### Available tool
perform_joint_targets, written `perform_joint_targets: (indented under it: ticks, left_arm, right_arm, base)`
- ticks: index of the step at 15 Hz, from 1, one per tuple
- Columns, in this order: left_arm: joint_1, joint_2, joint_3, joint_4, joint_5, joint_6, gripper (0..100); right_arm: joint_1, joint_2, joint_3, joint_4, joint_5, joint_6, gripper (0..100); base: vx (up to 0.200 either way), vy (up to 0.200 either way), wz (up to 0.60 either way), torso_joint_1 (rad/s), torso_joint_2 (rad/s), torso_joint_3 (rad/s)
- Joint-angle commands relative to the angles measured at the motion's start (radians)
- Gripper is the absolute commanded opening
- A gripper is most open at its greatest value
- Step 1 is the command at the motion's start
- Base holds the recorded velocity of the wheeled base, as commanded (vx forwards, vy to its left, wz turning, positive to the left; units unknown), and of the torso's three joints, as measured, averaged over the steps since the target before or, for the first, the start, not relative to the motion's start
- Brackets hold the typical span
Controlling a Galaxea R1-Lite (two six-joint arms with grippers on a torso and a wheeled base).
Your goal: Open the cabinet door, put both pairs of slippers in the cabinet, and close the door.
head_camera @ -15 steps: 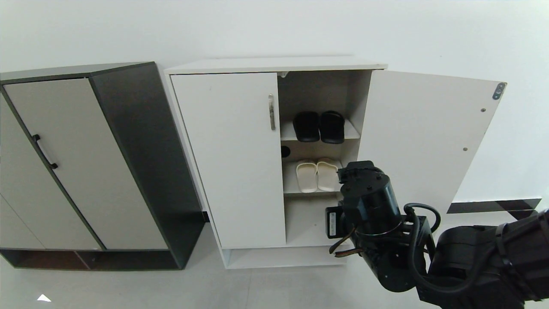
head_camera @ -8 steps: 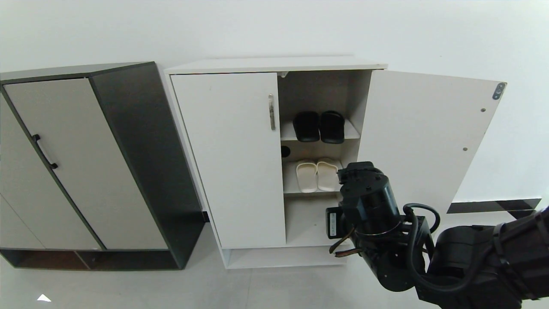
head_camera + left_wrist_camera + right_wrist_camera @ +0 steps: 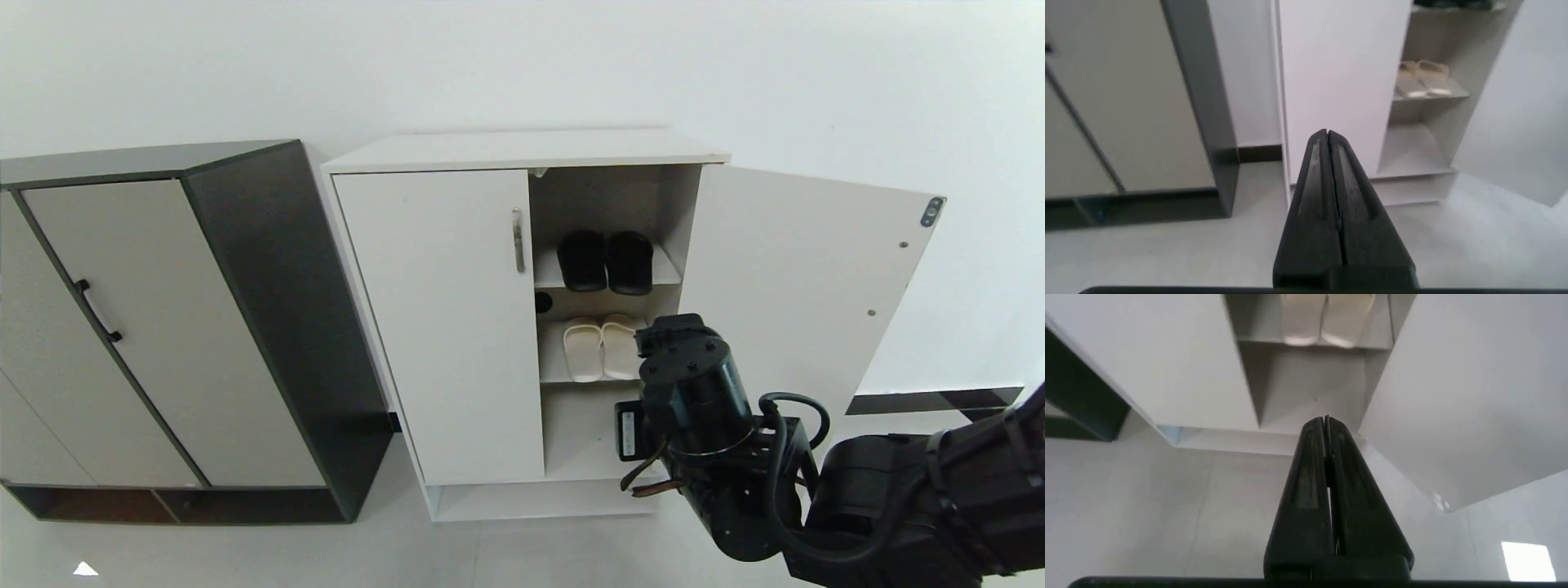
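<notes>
The right hand is pressed shut and holds nothing. It hangs low over the floor, in front of the open side of the white cabinet. The right arm covers part of the bottom space there. The left hand is pressed shut too, with nothing in it. It is farther back from the cabinet and points toward the left door, which is shut.

The right door stands wide open, swung out to the right. The left door has a thin silver handle near its inner edge. Inside, the black slippers sit side by side on the top shelf. The white slippers sit side by side on the middle shelf, right below. A small dark round spot shows on the back wall between the two shelves.

A dark cabinet stands just beside the white one, on its left. Its pale door is shut.
</notes>
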Motion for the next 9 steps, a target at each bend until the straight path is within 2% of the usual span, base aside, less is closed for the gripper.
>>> perform_joint_targets:
  ticks: [1,9]
  left_arm:
    - [-0.001,0.0,0.0,0.0,0.0,0.0,0]
    - [-0.001,0.0,0.0,0.002,0.0,0.0,0]
  right_arm:
    - [-0.002,0.001,0.0,-0.001,0.0,0.0,0]
    - [-0.002,0.001,0.0,-0.001,0.0,0.0,0]
  base:
    - [0.0,0.0,0.0,0.095,-0.46,-0.349]
    - [0.0,0.0,0.0,0.131,-0.46,-0.336]
